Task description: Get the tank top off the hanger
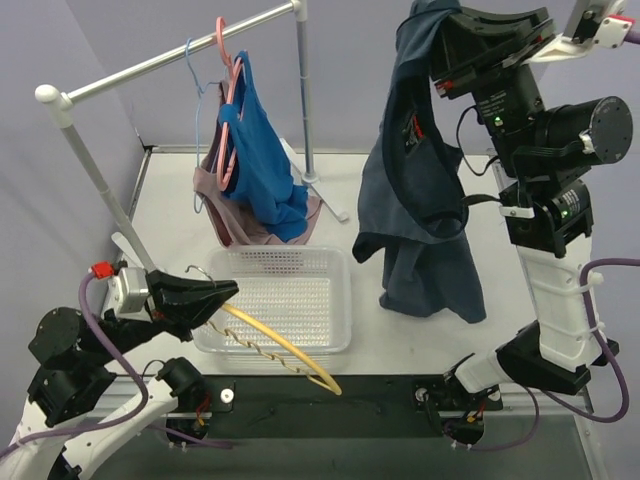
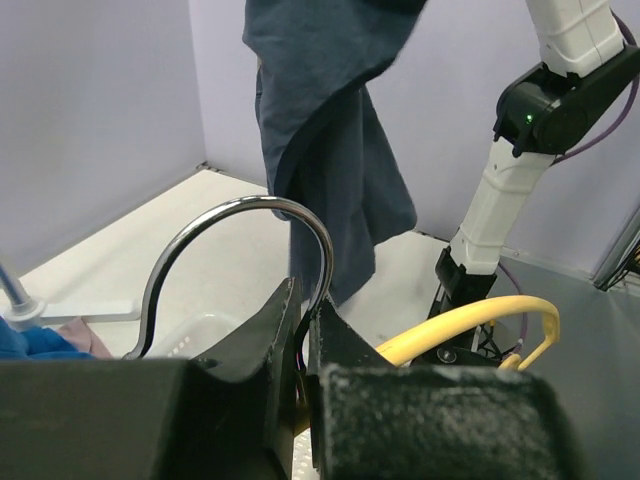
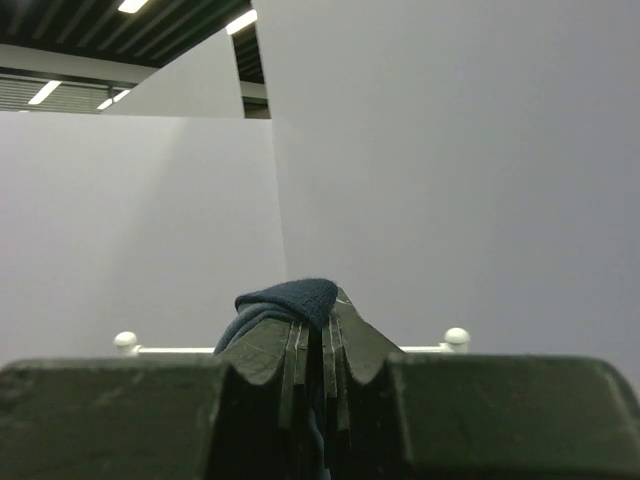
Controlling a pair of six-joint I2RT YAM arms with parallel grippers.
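tank top looks like limp, light cloth that sags and bunches; a strap or hem fold is the place to pinch it. nearest, the left gripper is clamped narrow on the metal hook of the yellow hanger, over the clear basket. further back, the right gripper, jaws pinched on a bunched fold, holds the tank top high, apart from the hanger. beyond, other clothes hang on the rack.
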